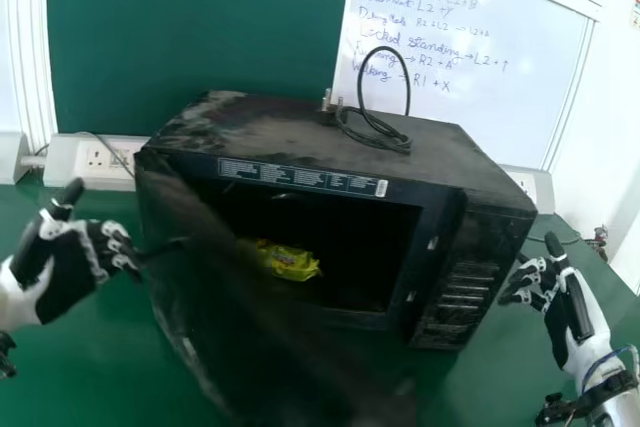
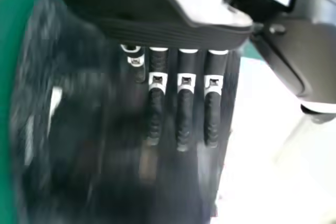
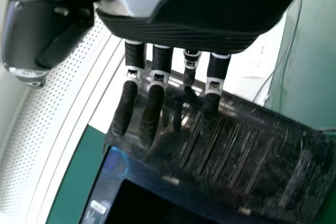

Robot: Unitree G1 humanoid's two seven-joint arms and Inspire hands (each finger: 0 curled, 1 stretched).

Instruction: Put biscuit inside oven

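The biscuit (image 1: 289, 262) lies inside the oven (image 1: 300, 129), near the lower edge of its opening and about midway between the side edges, so the placing looks done and shutting the door (image 1: 235, 319) seems to be the step in hand. The door stands open, swung out toward the table's (image 1: 500, 387) front edge from the oven's front left edge.

The left hand (image 1: 75, 257) is beside the door's outer face, toward the table's left edge; its fingers are extended and hold nothing. Whether they touch the door, I cannot tell. The right hand (image 1: 568, 307), just beyond the oven's front right corner, is open and empty too.

Of the 2 hands, the left is well set for the push. It would do best to lay its fingers flat on the outer face, nearer the free edge than the hinge, and follow the door's arc slowly rather than shove straight across. Pushing near the hinge needs more force and could turn the oven on the table. The right hand should keep out of the door's path; at the oven's right side it could brace it. Finish with 1 firm, even press until the door seats.
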